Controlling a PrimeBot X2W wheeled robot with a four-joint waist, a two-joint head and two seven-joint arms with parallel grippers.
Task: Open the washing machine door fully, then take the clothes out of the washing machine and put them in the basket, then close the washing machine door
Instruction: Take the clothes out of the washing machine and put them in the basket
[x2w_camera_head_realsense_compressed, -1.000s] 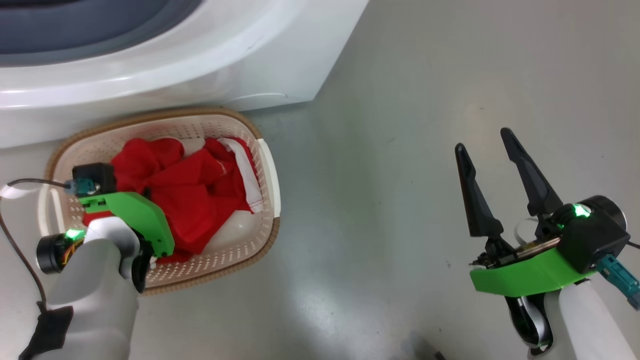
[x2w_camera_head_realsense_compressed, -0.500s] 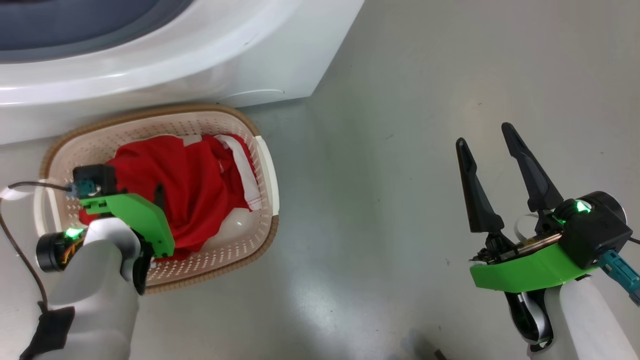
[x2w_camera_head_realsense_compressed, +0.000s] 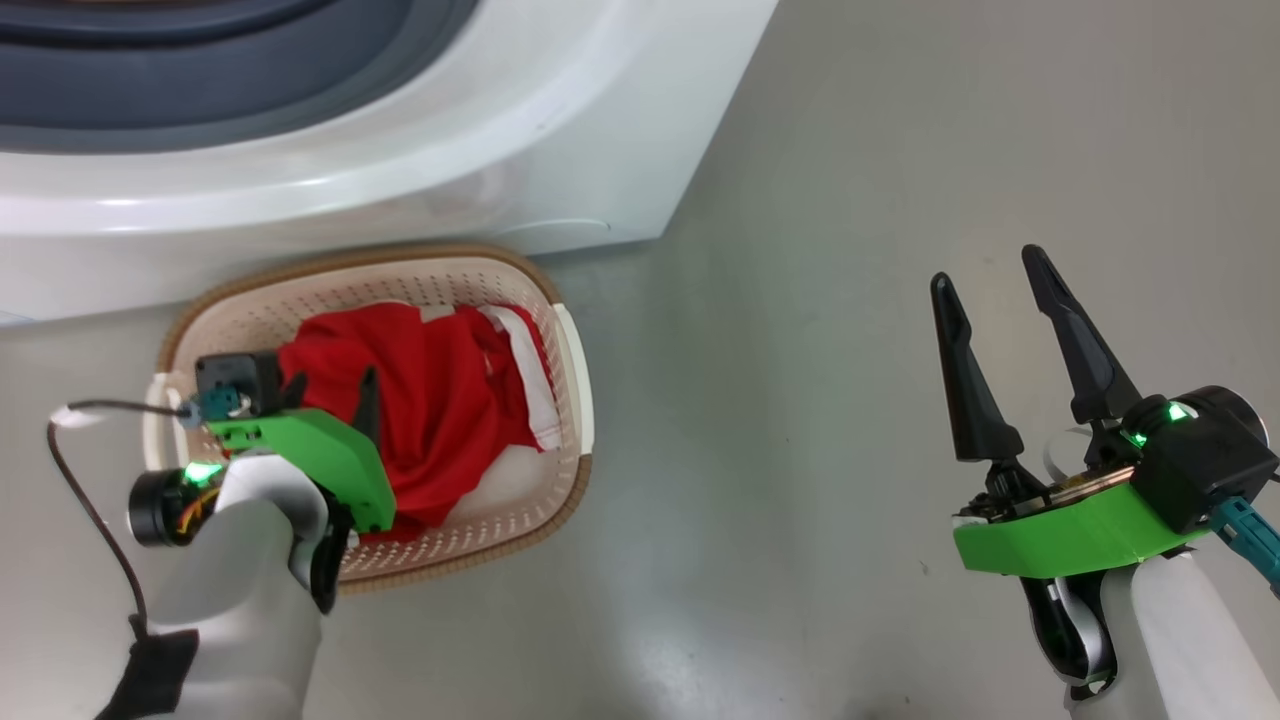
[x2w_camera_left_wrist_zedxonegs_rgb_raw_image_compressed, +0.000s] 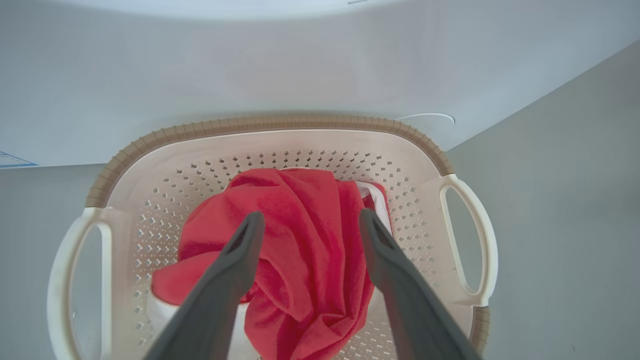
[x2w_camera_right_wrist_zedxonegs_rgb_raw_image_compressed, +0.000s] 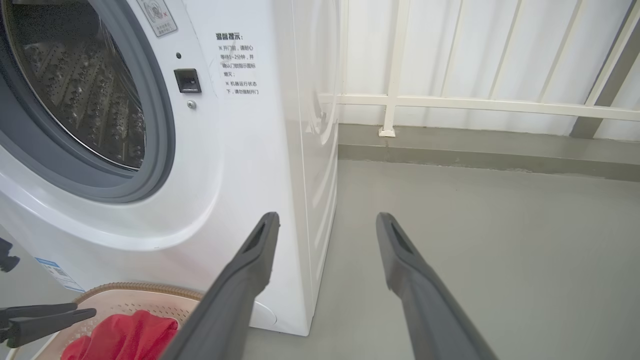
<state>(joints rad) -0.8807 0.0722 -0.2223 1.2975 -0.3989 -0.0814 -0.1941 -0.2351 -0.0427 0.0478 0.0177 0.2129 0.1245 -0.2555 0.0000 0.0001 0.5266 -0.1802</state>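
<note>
Left gripper (x2w_camera_left_wrist_zedxonegs_rgb_raw_image_compressed: 310, 217) spread apart, empty, above the red clothes (x2w_camera_left_wrist_zedxonegs_rgb_raw_image_compressed: 300, 280) lying in the cream basket (x2w_camera_left_wrist_zedxonegs_rgb_raw_image_compressed: 270, 122), washing machine (x2w_camera_right_wrist_zedxonegs_rgb_raw_image_compressed: 250, 150) just behind, right gripper (x2w_camera_head_realsense_compressed: 988, 272) spread, empty, over grey floor (x2w_camera_head_realsense_compressed: 800, 400)

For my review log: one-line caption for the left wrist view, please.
Left gripper open over the red clothes lying in the cream basket, at the foot of the white washing machine.

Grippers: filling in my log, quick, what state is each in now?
Left gripper: open, empty, over the bright red fabric clothes in the cream perforated plastic basket.
Right gripper: open, empty.
</note>
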